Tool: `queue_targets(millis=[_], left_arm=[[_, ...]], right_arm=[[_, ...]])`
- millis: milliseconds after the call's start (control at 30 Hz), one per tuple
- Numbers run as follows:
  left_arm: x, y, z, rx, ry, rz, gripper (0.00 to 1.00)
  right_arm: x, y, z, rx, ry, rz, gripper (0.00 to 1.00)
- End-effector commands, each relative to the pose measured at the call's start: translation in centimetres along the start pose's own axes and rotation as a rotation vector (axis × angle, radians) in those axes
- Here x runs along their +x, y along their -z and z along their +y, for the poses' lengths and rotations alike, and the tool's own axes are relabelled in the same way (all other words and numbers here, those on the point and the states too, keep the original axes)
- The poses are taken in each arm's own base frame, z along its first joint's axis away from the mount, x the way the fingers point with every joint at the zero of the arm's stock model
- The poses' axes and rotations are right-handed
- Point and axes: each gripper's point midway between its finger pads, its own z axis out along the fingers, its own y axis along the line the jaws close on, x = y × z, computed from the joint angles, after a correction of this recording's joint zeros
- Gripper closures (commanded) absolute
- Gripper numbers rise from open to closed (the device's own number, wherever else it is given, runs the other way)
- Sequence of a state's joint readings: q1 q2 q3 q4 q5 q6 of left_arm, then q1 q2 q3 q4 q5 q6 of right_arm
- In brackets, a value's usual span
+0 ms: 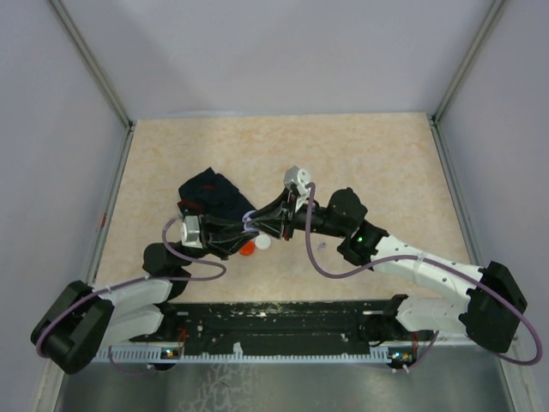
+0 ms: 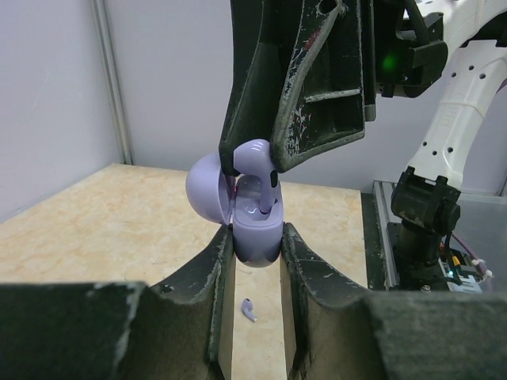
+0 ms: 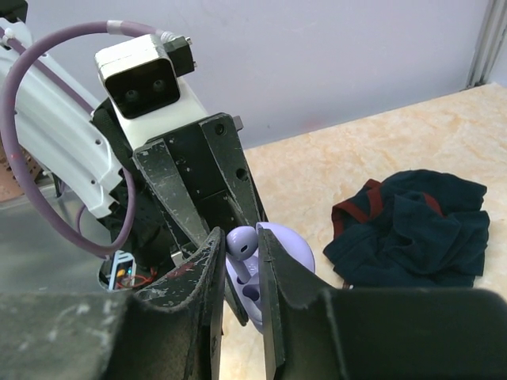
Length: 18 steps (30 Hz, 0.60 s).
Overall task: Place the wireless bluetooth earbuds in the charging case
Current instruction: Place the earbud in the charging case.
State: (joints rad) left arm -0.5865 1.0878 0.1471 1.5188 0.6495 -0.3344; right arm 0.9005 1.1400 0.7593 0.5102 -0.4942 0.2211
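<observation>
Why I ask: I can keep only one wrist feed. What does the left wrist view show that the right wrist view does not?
Only the left wrist view shows a loose earbud lying on the table below the case, and the right arm's green light. Only the right wrist view shows a dark cloth and the left arm's camera. Both show the open lavender case clamped in the left jaws and a lavender earbud pinched in the right jaws, stem pointing down into the case.
</observation>
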Motion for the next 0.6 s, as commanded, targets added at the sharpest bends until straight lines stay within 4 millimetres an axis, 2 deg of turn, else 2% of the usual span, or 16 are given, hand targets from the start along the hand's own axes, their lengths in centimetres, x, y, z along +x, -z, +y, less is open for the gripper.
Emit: queue_targets(millis=[0,267,567], left_arm=[[-2.9,-0.2,-0.4,0.013,-0.098,-0.101,1.00],[-2.4,-0.2,-0.3,0.017,-0.111,-0.077,1.00],[-1.2,-0.1,-0.1,0.022,-0.113,-0.034,1.00]], right_arm=[[-0.4,-0.2,0.2,-0.004,0.007,-0.012,0.79],[0.1,-0.4,-0.4,0.026,-0.001,0.014,0.69],[-0.4,-0.4,-0.7,0.048,-0.001,0.019,0.55]])
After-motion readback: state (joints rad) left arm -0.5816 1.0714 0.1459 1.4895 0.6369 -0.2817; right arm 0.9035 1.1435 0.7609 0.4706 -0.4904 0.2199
